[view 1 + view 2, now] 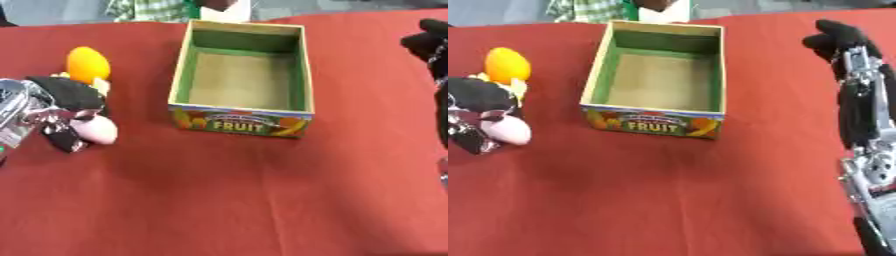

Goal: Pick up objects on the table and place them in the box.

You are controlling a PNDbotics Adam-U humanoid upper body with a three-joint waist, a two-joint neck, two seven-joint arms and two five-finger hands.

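Close left hand [61,107], curled on pale egg [94,129] beside orange [88,64] left of empty box [179,75], lift clear of rim, release over middle; right hand [842,37] idle, open, holding nothing.

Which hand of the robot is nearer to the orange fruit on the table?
The left hand. It lies just below the orange fruit, almost touching it, over a pale pink object. The right hand is far across the table, beyond the box.

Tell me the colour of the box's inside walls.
Green. The box has green inner walls above a bare tan cardboard floor; the left eye view shows them best.
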